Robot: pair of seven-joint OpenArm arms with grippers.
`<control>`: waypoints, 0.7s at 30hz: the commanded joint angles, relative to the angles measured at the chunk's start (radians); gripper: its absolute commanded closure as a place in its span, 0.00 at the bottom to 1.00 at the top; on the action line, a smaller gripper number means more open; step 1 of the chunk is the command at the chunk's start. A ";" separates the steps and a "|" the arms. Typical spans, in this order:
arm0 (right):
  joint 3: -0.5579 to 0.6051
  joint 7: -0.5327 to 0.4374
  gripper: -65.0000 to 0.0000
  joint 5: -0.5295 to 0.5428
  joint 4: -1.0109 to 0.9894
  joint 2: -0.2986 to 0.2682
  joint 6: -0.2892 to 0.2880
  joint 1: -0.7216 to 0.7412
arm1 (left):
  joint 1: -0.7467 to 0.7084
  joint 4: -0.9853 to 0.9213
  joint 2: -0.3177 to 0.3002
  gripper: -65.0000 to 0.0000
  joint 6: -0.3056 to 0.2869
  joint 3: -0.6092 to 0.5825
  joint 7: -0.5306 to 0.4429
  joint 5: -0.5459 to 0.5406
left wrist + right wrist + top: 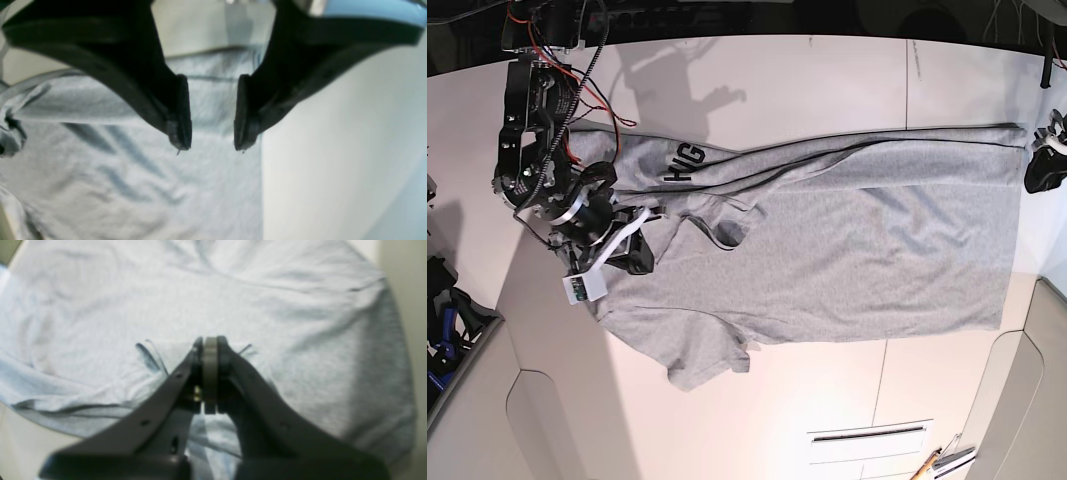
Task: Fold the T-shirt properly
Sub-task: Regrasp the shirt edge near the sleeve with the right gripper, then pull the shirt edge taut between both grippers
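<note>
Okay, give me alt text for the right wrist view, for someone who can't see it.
The right gripper, its dark fingers pressed shut, hovers over a heather-grey T-shirt that fills most of the picture. Small creases fan out from the fingertips, and a strip of pale table shows along the right edge.

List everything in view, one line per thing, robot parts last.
T-shirt: one, heather grey, spread across the table, partly folded, black lettering showing near the collar end.
Table: one, white, under the shirt.
Pencil-like tools: a few, at the bottom edge of the base view; too small to identify.
Right gripper: one, black, fingers shut, above the shirt near the collar end.
Left gripper: one, black, fingers apart, over the shirt's hem edge, holding nothing.
</note>
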State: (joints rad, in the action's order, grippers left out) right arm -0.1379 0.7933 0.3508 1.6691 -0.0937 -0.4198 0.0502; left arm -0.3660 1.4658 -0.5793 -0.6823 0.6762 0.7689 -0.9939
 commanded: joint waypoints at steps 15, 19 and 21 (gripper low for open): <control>-0.159 -0.053 1.00 -0.089 0.027 -0.006 0.008 -0.203 | 0.002 0.048 -0.024 1.00 0.133 -0.267 -0.132 0.373; -0.159 -0.063 1.00 -0.104 0.027 -0.016 0.016 -0.271 | 0.000 0.038 -0.024 1.00 0.200 -0.321 -0.077 0.438; -0.159 -0.063 1.00 -0.105 0.027 -0.031 0.015 -0.299 | -0.001 0.038 -0.024 1.00 0.200 -0.322 -0.030 0.437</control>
State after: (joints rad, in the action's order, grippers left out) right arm -0.2928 0.7300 0.2485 1.6791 -0.1165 -0.4038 -0.2493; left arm -0.3645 1.4986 -0.5850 -0.4900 0.3508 0.7113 -0.5716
